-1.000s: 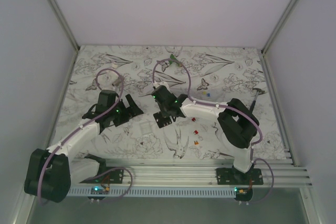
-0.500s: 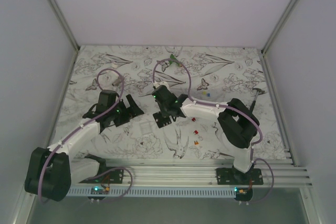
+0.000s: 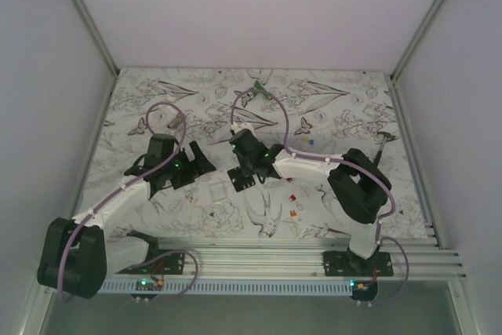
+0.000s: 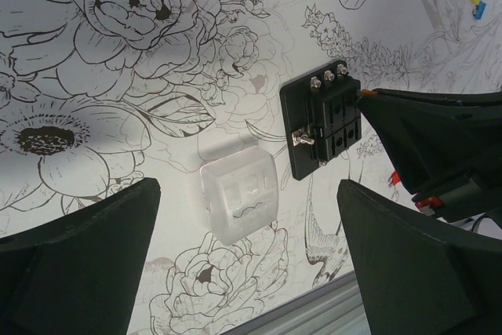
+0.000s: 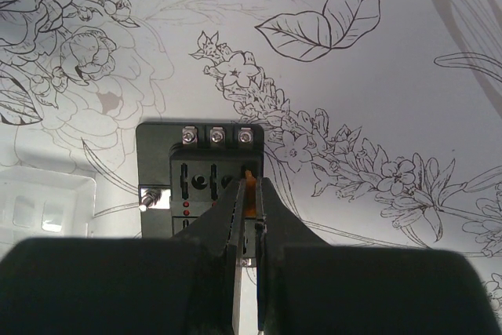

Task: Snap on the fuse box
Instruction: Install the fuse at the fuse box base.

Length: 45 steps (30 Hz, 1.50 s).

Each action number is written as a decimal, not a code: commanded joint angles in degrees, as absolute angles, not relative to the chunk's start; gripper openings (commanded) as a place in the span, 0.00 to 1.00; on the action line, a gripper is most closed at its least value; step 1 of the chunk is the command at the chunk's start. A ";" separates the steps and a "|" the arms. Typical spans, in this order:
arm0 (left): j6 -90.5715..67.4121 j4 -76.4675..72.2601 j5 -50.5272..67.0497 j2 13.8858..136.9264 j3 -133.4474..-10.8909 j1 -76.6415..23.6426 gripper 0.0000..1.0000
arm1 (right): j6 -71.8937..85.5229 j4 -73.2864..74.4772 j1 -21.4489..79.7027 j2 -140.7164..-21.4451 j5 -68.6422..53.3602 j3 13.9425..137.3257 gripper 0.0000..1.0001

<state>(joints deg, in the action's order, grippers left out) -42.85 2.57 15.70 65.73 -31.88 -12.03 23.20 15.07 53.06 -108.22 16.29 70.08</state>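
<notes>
Pinching one orange fuse [image 5: 249,194]: right claw [image 5: 249,184]

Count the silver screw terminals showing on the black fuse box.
4 screw terminals: three in a row along the fuse box's far edge, one on its left side. The right gripper may hide more.

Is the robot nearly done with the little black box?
Not yet. Done: not much, since the slots that show in the fuse box look empty. In hand: the right hand is shut on an orange fuse at one slot. Left to do: loose fuses lie on the table, and the clear cover lies beside the box, not on it. The left hand is open and holds nothing.
</notes>
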 commanded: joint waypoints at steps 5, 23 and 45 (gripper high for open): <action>-43.42 1.35 17.75 67.35 -33.44 -12.45 1.00 | 23.22 13.54 52.91 -105.69 15.70 66.45 0.00; -43.68 0.81 18.84 69.25 -34.10 -13.01 1.00 | 20.57 22.54 55.27 -113.57 18.75 73.39 0.00; -44.31 0.88 18.18 69.02 -33.71 -13.01 0.99 | 20.53 33.05 54.76 -117.57 16.42 75.58 0.00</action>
<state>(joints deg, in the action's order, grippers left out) -44.12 1.26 17.91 68.82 -32.91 -12.78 19.92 23.18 54.98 -111.98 19.68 76.58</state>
